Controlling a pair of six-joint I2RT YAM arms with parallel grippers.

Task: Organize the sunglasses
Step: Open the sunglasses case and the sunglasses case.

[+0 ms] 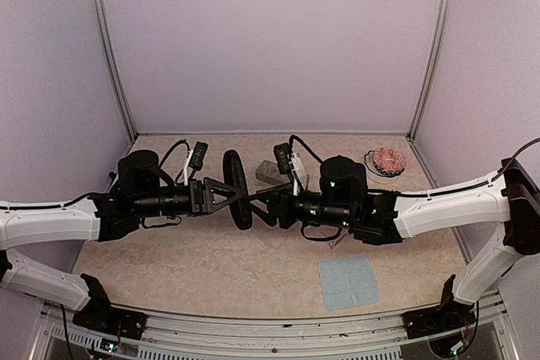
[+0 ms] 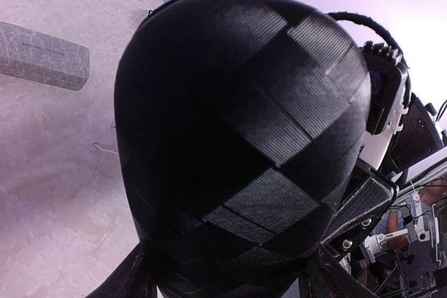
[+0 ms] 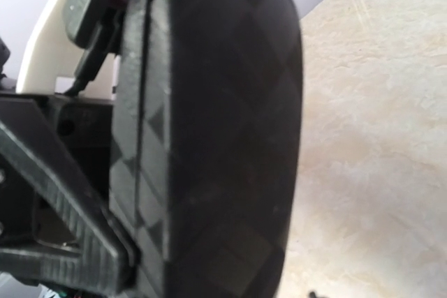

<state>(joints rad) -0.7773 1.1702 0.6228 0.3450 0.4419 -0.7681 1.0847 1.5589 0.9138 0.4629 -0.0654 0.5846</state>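
Top view: we see the two arms meeting over the middle of the table, with a black oval case [image 1: 237, 189] held edge-up between them, clear of the surface. The left gripper [image 1: 224, 195] is clamped on this case. In the left wrist view the checker-textured shell [image 2: 237, 144] fills the frame, and one dark finger [image 2: 129, 278] shows at each lower side of it. The right gripper [image 1: 263, 201] reaches the opposite side of the case. We cannot tell whether its jaws are closed on the shell or merely beside it, because the right wrist view shows only the rim of the case [image 3: 209, 137] at close range.

A round wire basket stands well apart from both grippers, near the far right corner. Its red-and-white content appears as a small pinkish heap. A grey rectangular case [image 1: 270, 173] lies shut on the table just behind the held case. A pale blue cloth [image 1: 348, 282] lies flat near the near edge, right of centre.
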